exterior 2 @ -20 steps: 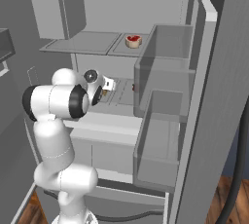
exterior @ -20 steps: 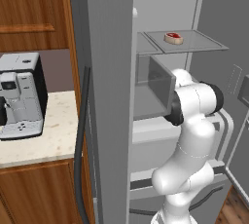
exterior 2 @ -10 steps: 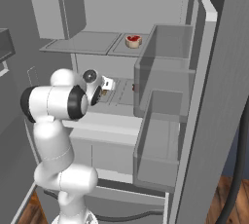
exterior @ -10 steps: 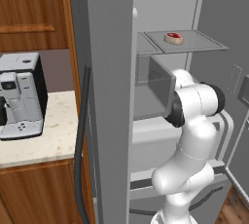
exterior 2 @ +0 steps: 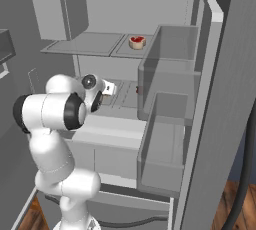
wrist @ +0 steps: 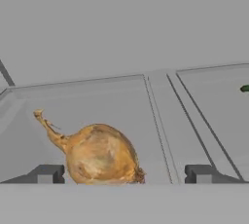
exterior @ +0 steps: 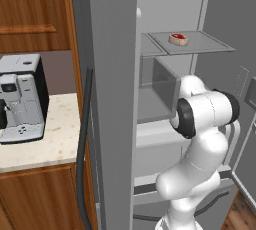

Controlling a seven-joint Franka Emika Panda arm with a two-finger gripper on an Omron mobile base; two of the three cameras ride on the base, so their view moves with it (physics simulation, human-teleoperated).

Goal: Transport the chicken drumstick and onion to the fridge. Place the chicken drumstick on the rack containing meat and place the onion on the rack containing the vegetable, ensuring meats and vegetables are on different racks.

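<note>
At lower centre of your hand view, the golden-brown round onion (wrist: 99,155) lies on the pale grey fridge shelf (wrist: 204,106) between your released, wide-spread dark gripper (wrist: 124,174) fingertips.

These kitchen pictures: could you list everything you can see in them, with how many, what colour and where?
Tall grey metallic fridge: one, grey, doors open, pale interior.
Translucent grey shelves: several, inside the fridge.
Translucent grey door bins: at least three, on the open doors.
Small red-and-pale meat piece: one, on the upper shelf.
Roundish golden-brown onion: one, lying on a lower shelf between the open finger tips.
Small green thing: one, at the hand view's right edge; too cut off to identify.
Grey-and-black coffee machine: one, on the counter.
Pale speckled counter: one, left of the fridge.
Brown wooden cabinets: above and below the counter.
White robot arm: one, reaching into the fridge.
End effector: one, dark tips, open.
</note>
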